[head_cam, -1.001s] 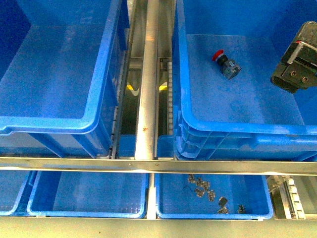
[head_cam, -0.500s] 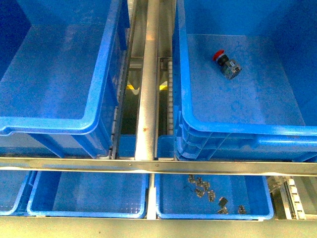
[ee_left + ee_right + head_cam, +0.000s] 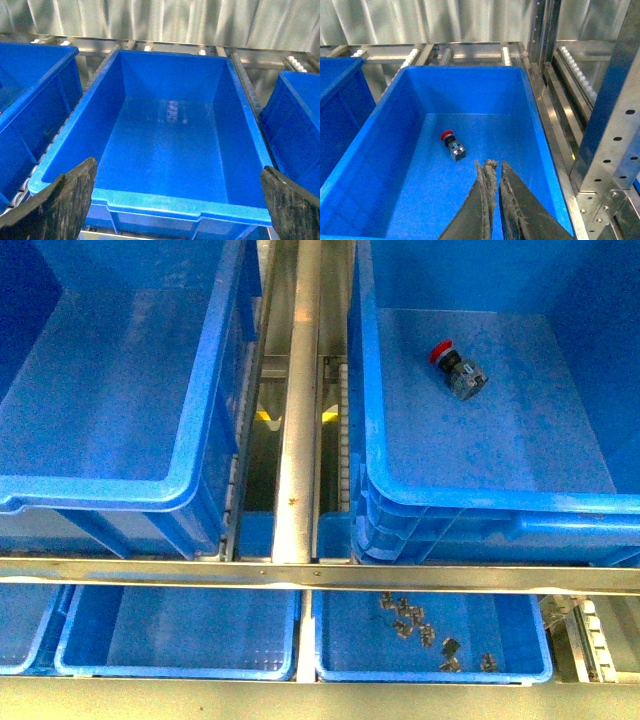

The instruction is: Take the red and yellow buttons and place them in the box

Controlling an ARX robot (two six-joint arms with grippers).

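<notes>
Red button (image 3: 455, 368) lay in the box (image 3: 470, 502); right gripper (image 3: 495, 162) hung pinched, empty; left gripper (image 3: 178, 165) gaped, empty. Right should open before any next pick.

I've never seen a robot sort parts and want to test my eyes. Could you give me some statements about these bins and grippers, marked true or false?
1. A red-capped push-button with a dark block body lies on the floor of the large blue plastic bin on the right. True.
2. The large blue plastic bin on the left holds a yellow button. False: nothing shows inside it.
3. The right gripper is clamped on the red button. False: its fingers close on nothing; the button lies apart on the bin floor.
4. The left gripper stands wide open. True.
5. Small metal clips lie in a shallow blue tray. True.
</notes>
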